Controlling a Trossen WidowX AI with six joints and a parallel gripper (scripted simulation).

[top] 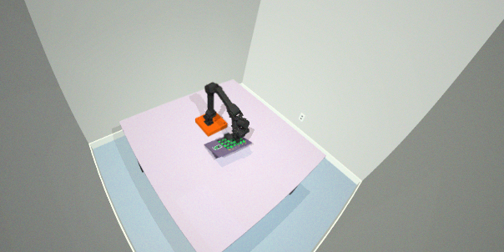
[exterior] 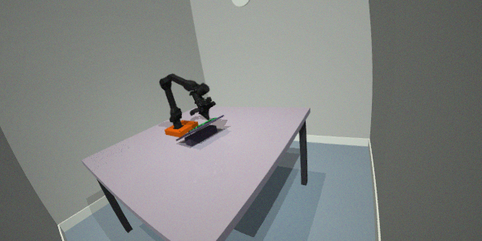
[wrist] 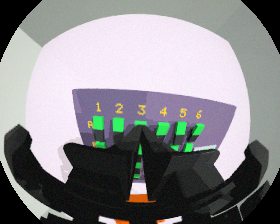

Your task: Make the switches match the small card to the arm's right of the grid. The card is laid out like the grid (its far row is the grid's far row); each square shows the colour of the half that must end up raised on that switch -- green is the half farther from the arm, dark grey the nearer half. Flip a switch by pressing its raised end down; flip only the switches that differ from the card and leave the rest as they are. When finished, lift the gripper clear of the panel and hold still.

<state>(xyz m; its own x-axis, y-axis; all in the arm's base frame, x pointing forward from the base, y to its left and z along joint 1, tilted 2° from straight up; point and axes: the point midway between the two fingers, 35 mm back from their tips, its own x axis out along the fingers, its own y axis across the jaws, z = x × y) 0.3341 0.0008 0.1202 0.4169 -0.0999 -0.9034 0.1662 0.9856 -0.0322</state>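
The purple panel [top: 210,146] [exterior: 221,117] [wrist: 113,98] stands tilted on a dark base. Its grid of switches has columns 1 to 6, with green far halves and dark near halves. In the wrist view the row A switches in column 1 [wrist: 98,123] and column 2 [wrist: 118,124] show green, as does column 5 [wrist: 181,128]. My gripper [top: 238,140] [exterior: 207,119] [wrist: 140,128] is shut and empty, its tips down at the column 3 switch of row A; contact is not certain. It hides most lower rows. The small card [top: 217,147] is mostly hidden in the wrist view.
The orange base block [top: 211,124] [exterior: 181,128] carries the arm, on the near side of the panel. The pink table [top: 188,185] [exterior: 167,177] holds both. The dark support [exterior: 201,135] is under the panel.
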